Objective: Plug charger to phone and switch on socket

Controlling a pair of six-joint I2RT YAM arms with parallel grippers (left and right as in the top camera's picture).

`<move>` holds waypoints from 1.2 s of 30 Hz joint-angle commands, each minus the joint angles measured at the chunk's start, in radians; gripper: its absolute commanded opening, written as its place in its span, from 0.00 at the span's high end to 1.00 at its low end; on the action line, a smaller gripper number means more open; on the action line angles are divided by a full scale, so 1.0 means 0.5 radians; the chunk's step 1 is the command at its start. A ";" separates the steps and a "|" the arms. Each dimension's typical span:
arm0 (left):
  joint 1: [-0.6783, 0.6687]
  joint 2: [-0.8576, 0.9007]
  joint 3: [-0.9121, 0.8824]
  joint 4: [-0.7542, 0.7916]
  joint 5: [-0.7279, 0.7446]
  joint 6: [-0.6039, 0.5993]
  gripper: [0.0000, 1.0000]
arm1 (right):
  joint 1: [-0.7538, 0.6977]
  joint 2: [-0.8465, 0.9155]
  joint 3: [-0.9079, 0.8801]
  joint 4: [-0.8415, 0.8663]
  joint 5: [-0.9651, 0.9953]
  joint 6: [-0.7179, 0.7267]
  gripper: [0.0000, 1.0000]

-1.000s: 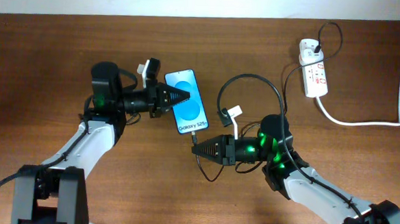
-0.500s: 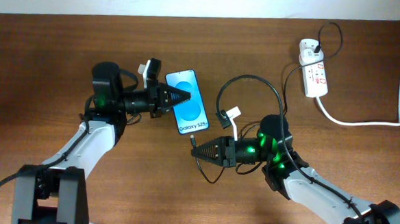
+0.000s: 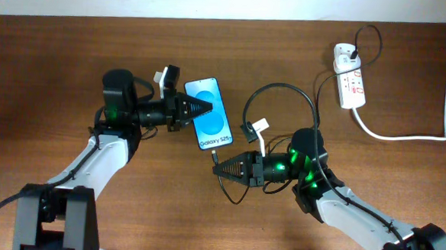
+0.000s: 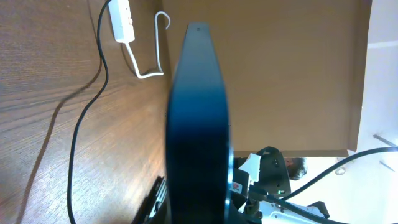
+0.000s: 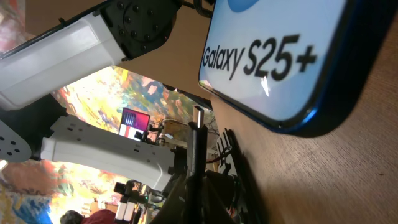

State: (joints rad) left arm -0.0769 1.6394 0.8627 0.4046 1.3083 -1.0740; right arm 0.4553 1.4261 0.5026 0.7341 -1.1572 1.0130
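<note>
Left pincer (image 3: 206, 109) grips the phone (image 3: 217, 126), right pincer (image 3: 218, 169) the charger (image 5: 198, 138).

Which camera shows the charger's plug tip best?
The right wrist view: the connector tip stands sharp and close, apart from the phone. Overhead it is a tiny speck; the left wrist view shows only cable, no tip.

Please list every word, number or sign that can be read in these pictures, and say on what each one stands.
"Galaxy S25+": on the screen of the slim black-framed blue smartphone.
Red marks on the small white oblong power strip: too small to read.
</note>
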 commanded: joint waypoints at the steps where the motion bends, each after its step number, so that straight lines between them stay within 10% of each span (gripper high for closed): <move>1: -0.008 -0.002 0.018 0.012 0.017 0.041 1.00 | 0.017 0.014 -0.003 0.005 -0.012 -0.018 0.96; 36: 0.029 -0.002 0.018 0.013 0.047 0.042 1.00 | 0.017 0.014 -0.003 -0.016 0.079 0.124 0.96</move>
State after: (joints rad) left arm -0.0757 1.6394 0.8627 0.4046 1.3090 -1.0740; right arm 0.4553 1.4265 0.5026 0.7193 -1.1267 1.0920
